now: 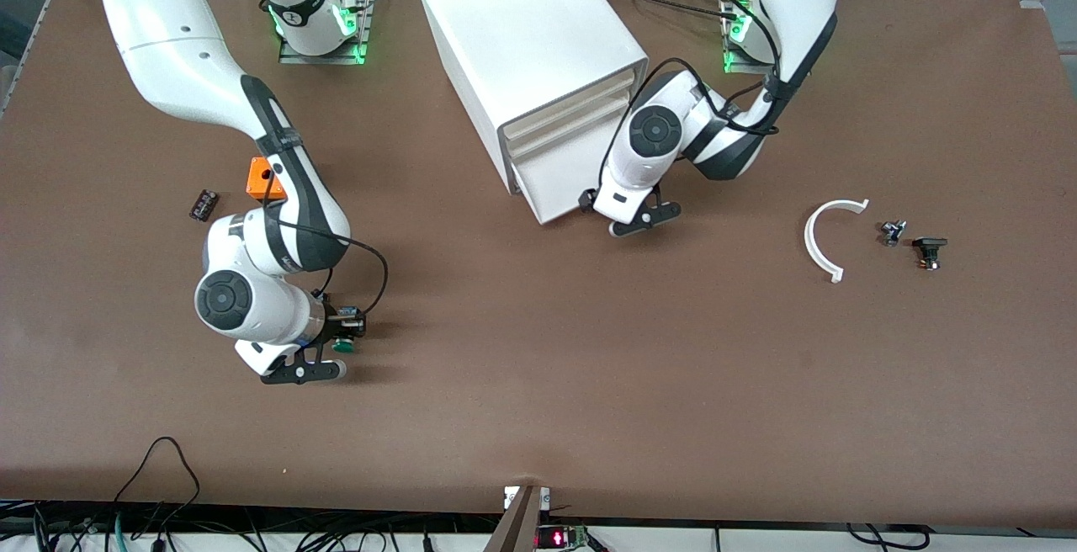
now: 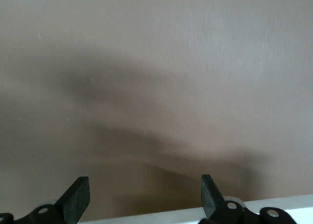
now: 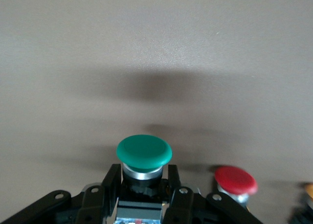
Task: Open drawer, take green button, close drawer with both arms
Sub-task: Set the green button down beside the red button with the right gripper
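The green-capped button (image 3: 144,149) sits between the black fingers of my right gripper (image 3: 145,177), which is shut on its black body. In the front view this gripper (image 1: 335,350) hangs low over the table at the right arm's end, with the button (image 1: 343,346) sticking out of it. The white cabinet (image 1: 530,39) stands mid-table. Its lowest drawer (image 1: 562,182) juts out a little past the ones above. My left gripper (image 1: 602,203) hovers right beside that drawer's front. In the left wrist view it (image 2: 144,194) is open and holds nothing.
An orange box (image 1: 265,179) and a small black part (image 1: 203,204) lie near the right arm. A white curved piece (image 1: 829,236), a small metal part (image 1: 892,232) and a black-bodied button (image 1: 929,249) lie on the open table, well clear of the left gripper. A red-capped button (image 3: 235,180) shows in the right wrist view.
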Motion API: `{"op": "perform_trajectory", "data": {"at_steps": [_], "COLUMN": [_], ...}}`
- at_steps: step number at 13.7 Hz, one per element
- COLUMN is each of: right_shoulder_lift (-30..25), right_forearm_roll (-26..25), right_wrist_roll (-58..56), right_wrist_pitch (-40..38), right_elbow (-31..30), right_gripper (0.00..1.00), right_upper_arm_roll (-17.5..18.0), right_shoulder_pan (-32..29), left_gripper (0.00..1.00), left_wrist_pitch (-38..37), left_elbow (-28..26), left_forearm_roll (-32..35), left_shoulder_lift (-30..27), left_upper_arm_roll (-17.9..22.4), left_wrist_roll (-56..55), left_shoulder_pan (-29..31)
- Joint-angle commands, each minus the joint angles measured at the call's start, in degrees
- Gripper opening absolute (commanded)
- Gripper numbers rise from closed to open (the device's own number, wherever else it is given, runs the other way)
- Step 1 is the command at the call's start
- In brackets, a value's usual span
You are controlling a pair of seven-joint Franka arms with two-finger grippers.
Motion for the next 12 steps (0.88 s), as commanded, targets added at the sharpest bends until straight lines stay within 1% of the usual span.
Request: {"op": "perform_trajectory", "data": {"at_steps": [1, 4, 5, 7, 8, 10, 12], "right_shoulder_lift": [1.03, 0.51, 0.5, 0.5, 0.24, -1.42, -5.02], "right_forearm_roll": [1.04, 1.04, 1.04, 1.04, 1.04, 1.04, 1.38], "right_wrist_roll": [0.17, 2.89, 3.16, 3.86, 3.78, 3.34, 3.6], "right_wrist_pitch": [1.87, 1.78, 1.69, 1.52, 1.26, -0.58, -3.13], "right_elbow": [-0.84, -3.82, -4.1, -4.01, -4.19, -3.84, -3.84], "right_gripper": [0.0, 0.0, 0.02, 0.72, 1.0, 1.0, 1.0], "right_upper_arm_roll": [0.73, 0.91, 1.0, 1.0, 1.0, 0.91, 0.82], "right_shoulder_pan": [-0.39, 0.13, 0.14, 0.05, -0.04, -0.3, -0.48], "left_gripper": [1.0, 1.0, 1.0, 1.0, 1.0, 1.0, 1.0], "left_wrist_pitch": [-1.66, -4.47, -4.57, -4.57, -4.57, -4.57, -4.57], "left_elbow": [-1.04, -0.87, -0.87, -0.87, -0.87, -0.87, -0.87], "left_forearm_roll": [-3.07, -7.83, -8.97, -9.68, -9.69, -9.69, -10.82], "left_shoulder_lift": [-0.53, -0.27, 0.26, 1.22, 1.58, 1.58, 1.58], "left_upper_arm_roll": [-2.82, -4.75, -5.11, -5.98, -6.16, -6.16, -6.43], "left_wrist_roll": [-1.07, -0.89, -0.89, -0.98, -0.98, -0.98, -0.98], "left_shoulder_pan": [0.31, -0.04, -0.39, -0.48, -0.4, -0.4, -0.4]}}
